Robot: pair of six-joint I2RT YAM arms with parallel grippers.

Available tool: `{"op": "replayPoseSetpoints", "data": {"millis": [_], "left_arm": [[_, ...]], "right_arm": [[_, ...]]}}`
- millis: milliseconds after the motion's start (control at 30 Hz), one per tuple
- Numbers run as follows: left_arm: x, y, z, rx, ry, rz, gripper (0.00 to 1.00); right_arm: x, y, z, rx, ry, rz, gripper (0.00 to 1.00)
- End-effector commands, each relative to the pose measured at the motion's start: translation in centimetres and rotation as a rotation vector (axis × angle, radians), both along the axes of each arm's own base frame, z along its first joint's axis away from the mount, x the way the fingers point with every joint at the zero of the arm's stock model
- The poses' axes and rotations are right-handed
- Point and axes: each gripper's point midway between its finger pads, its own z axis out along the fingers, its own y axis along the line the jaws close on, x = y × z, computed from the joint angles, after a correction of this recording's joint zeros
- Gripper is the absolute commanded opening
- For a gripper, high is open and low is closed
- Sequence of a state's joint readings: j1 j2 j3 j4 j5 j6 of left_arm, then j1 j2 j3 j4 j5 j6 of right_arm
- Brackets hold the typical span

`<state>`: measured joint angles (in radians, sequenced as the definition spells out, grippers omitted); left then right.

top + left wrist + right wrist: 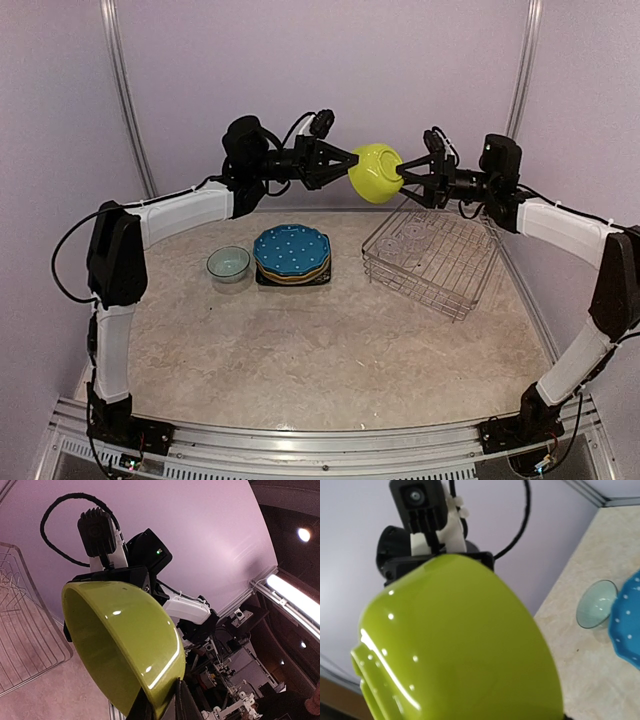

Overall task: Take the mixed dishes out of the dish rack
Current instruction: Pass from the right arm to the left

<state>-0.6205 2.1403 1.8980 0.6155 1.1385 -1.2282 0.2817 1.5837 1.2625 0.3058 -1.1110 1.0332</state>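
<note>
Handover seems the reason the green bowl (375,172) hangs in mid-air near the far left corner of the rack (455,285), pinched at the rim by the left claw (349,165) and at the base by the right claw (404,176), likely bound for the table (330,350) beside the stacked plates (292,252).

Robotics laboratory: two arms (118,258) bolted to an aluminium rail (320,440), plain lilac enclosure walls (330,60), equipment (240,680) cluttered beyond.
</note>
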Motion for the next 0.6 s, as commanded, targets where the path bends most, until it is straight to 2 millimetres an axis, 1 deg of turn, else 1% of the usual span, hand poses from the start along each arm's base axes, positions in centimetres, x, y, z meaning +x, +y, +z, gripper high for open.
{"op": "replayPoseSetpoints", "data": {"millis": [0, 67, 200, 267, 333, 367, 467, 567], "left_arm": [[-0.3, 0.0, 0.4, -0.024, -0.016, -0.009, 0.01], [-0.3, 0.2, 0.6, -0.027, -0.008, -0.004, 0.0], [-0.1, 0.9, 1.2, -0.034, -0.004, 0.002, 0.0], [-0.3, 1.3, 1.7, -0.041, -0.011, 0.002, 0.0], [-0.5, 1.5, 1.9, -0.04, -0.015, -0.001, 0.0], [-0.6, 1.7, 2.0, -0.042, -0.019, -0.002, 0.0], [-0.9, 2.3, 2.7, -0.046, -0.029, 0.004, 0.0], [-0.5, 3.2, 3.2, -0.045, -0.028, 0.027, 0.0]], "right_arm": [[-0.1, 0.8, -0.6, 0.021, 0.002, 0.018, 0.49], [-0.1, 0.8, -0.7, 0.018, 0.003, 0.017, 0.56], [0.0, 0.6, -1.2, 0.01, 0.011, 0.011, 0.76], [0.2, 0.4, -1.5, -0.003, 0.011, -0.002, 0.85], [0.6, 0.0, -2.0, -0.021, 0.018, -0.024, 0.97], [0.9, -0.2, -2.2, -0.029, 0.022, -0.037, 0.99], [1.5, -0.9, -3.4, -0.059, 0.047, -0.071, 0.99], [2.2, -1.9, -4.5, -0.094, 0.066, -0.115, 0.99]]}}
